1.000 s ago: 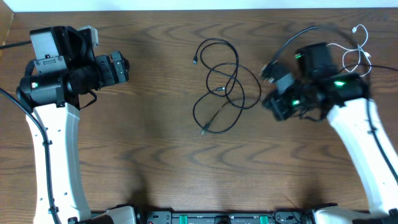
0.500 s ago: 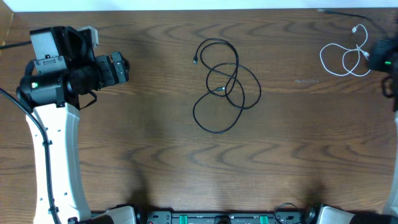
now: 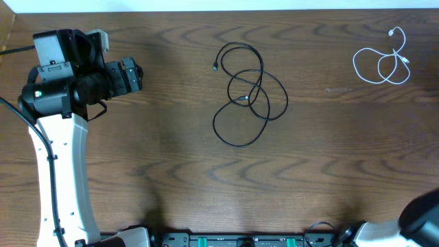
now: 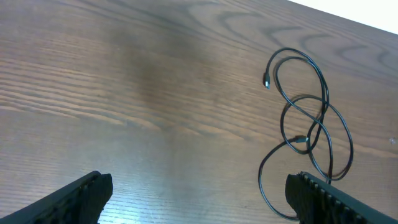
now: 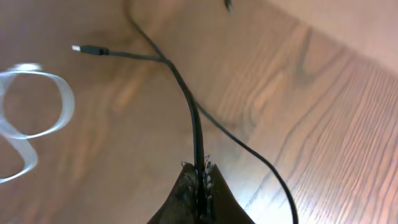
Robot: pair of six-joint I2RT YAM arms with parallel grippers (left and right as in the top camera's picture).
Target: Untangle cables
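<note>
A tangle of black cables [image 3: 247, 96] lies in loops at the table's middle, also in the left wrist view as the black cables [image 4: 306, 134] on the right. A short white cable [image 3: 383, 62] lies coiled at the far right. My left gripper [image 3: 136, 73] hovers well left of the tangle, and in its own view the left gripper [image 4: 198, 185] stands open over bare wood. My right gripper [image 5: 199, 169] is shut on a separate black cable [image 5: 186, 99] that runs up to a small plug [image 5: 79, 48]. A blurred white cable [image 5: 31, 118] shows at left.
The wooden table [image 3: 171, 171] fills the view. Only a dark and white part of the right arm [image 3: 422, 218] shows at the bottom right corner of the overhead view. The left arm's white link [image 3: 58, 171] runs down the left side.
The right arm swung from beside the tangle past the right edge to the bottom right corner. One black cable end left the tangle. The left arm has not moved.
</note>
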